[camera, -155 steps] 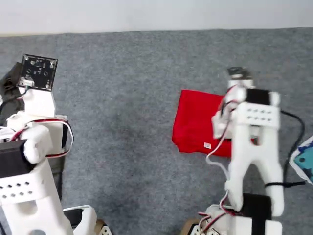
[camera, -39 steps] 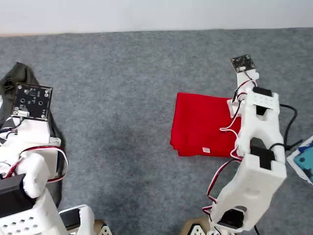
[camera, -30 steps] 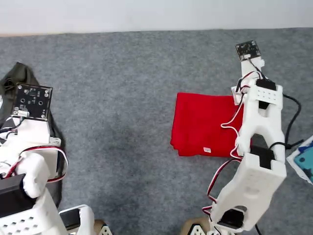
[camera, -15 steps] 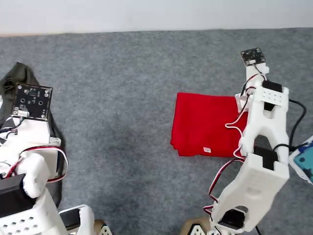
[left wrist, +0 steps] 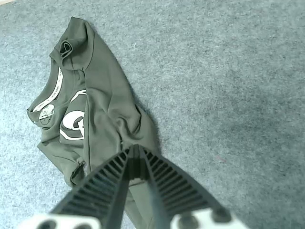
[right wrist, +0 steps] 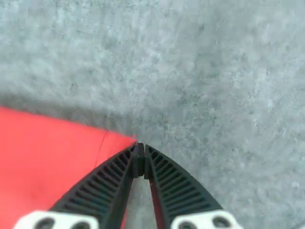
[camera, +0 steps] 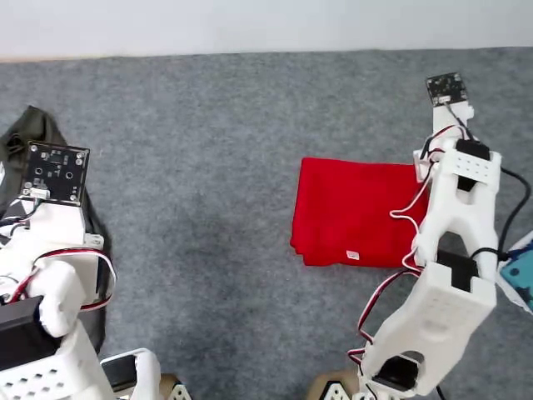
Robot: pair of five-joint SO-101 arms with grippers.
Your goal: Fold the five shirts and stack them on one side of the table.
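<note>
Folded red cloth shirt point(camera: 350, 212) on grey tabletop point(camera: 208, 125); right claw point(right wrist: 139, 151) clenched at its far corner. Left claw point(left wrist: 135, 151) clenched over olive shirt point(left wrist: 95, 109), well apart. Best to shift red gently, keeping its folds square.

Red shirt point(camera: 354, 212) is folded into a tidy rectangle, lying flat on the grey tabletop point(camera: 208, 125). Dark olive shirt point(left wrist: 90, 109) with white print lies rumpled, well apart.

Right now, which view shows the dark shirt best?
Left wrist view: collar and print of the dark shirt show. High view catches its edge by the left arm; right wrist view faces the red shirt.
</note>
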